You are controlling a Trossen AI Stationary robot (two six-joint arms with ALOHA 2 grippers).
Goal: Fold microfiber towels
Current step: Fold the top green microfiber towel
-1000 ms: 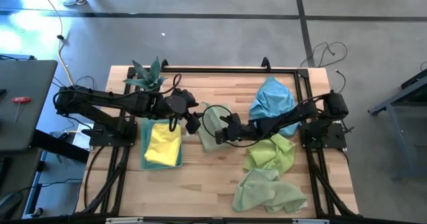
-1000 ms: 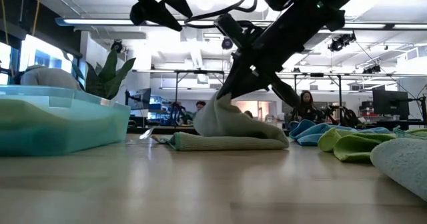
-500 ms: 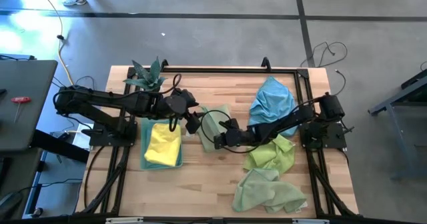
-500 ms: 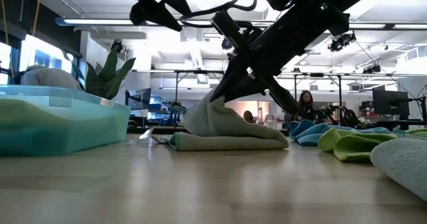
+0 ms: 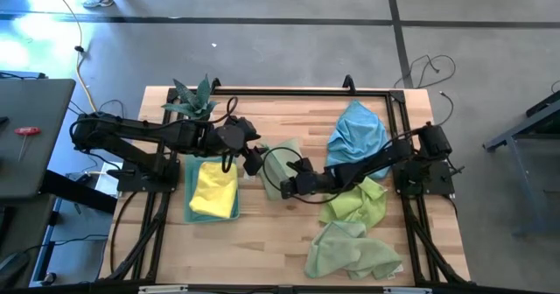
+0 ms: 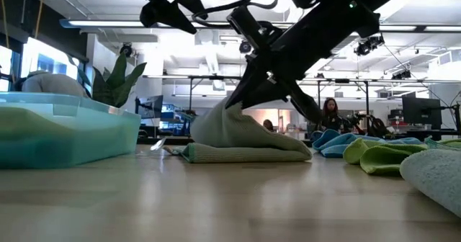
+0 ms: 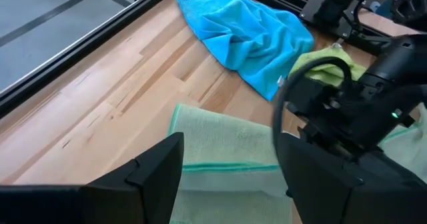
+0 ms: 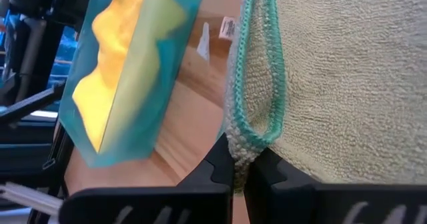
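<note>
A pale green towel (image 5: 278, 164) lies at the middle of the table, one side raised as a hump (image 6: 230, 130) over its flat part (image 6: 245, 154). My right gripper (image 5: 284, 187) is shut on it. My left gripper (image 5: 254, 161) hangs open above the towel's left side and touches nothing; the towel (image 7: 220, 144) shows between its fingers. A sky blue towel (image 5: 357, 132) lies crumpled at the far right. Two green towels (image 5: 354, 202) (image 5: 350, 250) lie crumpled at the near right. A yellow towel (image 5: 213, 187) rests in the teal bin (image 5: 191, 167). My right gripper pinches the pale green towel at its teal-hemmed edge (image 8: 250, 137) between its two fingertips (image 8: 223, 167), where the hem bends into a loop. One layer or several, I cannot tell. The fingers slant down from the table's right. The held part is lifted; the rest lies on the table.
A spiky potted plant (image 5: 194, 100) stands at the far left corner. The teal bin (image 6: 65, 130) stands on the left. A black frame (image 5: 306, 91) runs along the table's far edge. Bare wood (image 5: 262, 233) lies toward the near edge. People show in the room behind (image 6: 331, 116).
My right gripper, still shut on the towel's edge, has gone slightly toward the table's near edge. The raised part of the towel has been drawn toward the near edge over the flat part, which has stayed in place.
</note>
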